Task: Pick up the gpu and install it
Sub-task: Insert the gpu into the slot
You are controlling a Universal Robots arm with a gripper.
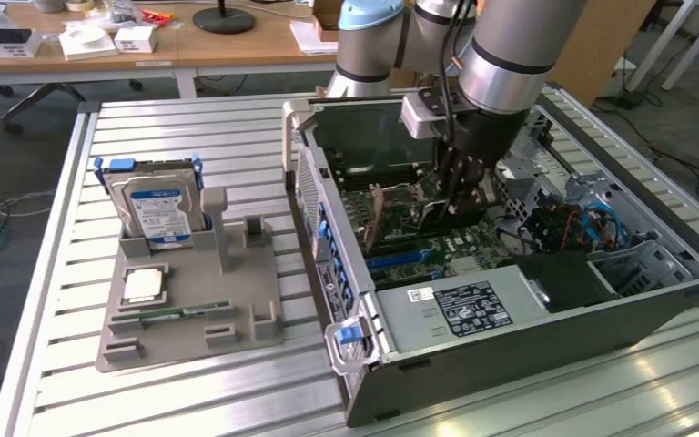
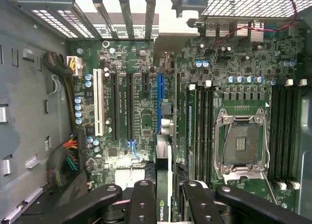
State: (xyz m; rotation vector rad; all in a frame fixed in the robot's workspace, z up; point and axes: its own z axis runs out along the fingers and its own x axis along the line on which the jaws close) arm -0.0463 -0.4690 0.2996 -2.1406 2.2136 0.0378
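Green motherboard [image 2: 136,58], blue slot [image 2: 160,95] (and a white slot [image 2: 99,107]), black gpu [image 2: 164,185], logo [image 2: 161,210] seemingly green, blue-labelled hard drive [image 1: 156,208].

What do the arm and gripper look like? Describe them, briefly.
The arm is silver tubing with light-blue joint caps and a black band; a black cable runs down to a pale box. The gripper is black, with bolted linkage fingers.
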